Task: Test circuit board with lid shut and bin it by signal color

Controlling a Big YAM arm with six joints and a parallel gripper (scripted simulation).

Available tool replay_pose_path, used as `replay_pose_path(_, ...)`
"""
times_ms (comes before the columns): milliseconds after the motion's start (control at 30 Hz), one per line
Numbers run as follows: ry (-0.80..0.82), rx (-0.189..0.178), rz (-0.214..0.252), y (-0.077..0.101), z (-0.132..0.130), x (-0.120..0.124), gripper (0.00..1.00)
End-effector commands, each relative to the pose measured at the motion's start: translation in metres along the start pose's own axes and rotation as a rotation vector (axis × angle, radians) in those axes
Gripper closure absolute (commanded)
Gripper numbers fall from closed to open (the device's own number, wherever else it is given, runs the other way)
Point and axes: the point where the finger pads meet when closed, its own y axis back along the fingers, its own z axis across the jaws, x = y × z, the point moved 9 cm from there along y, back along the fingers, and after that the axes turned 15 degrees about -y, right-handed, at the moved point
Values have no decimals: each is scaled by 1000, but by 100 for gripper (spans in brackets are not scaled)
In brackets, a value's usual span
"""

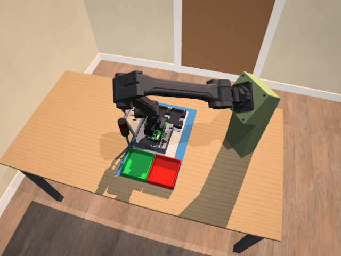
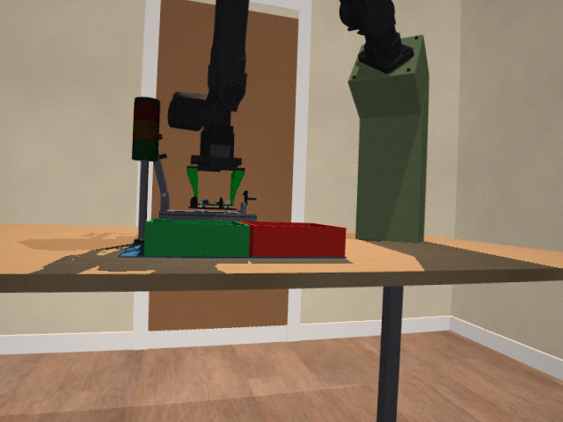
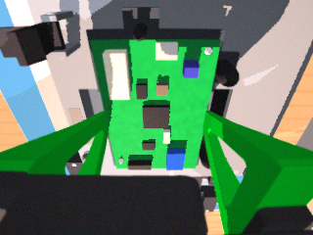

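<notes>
My tool (image 3: 157,129) grips the circuit board (image 3: 158,100) by its long edges, low over the tester (image 1: 151,145) mid-bench. I judge seating is underway; next, lower onto pins, release.

Top view looking steeply down over the table's (image 1: 68,116) front edge, exterior view looking level across that edge, wrist view sitting close above the tester (image 3: 274,59), all sharing it

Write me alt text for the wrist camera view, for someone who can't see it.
A bright green rectangular circuit board, gripped along its long edges by the green two-fingered pincer, lies face up over the grey tester plate. Its white connector points toward the top of the picture.
</notes>
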Motion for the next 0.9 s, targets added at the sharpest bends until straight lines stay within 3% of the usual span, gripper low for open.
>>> replay_pose_path(0, -4, 5, -2, -3, -3, -1, 28)
replay_pose_path(400, -2, 12, -6, -4, -4, -2, 28)
replay_pose_path(433, -2, 12, -6, -4, -4, -2, 8)
replay_pose_path(867, -6, 2, -1, -4, 0, 1, 8)
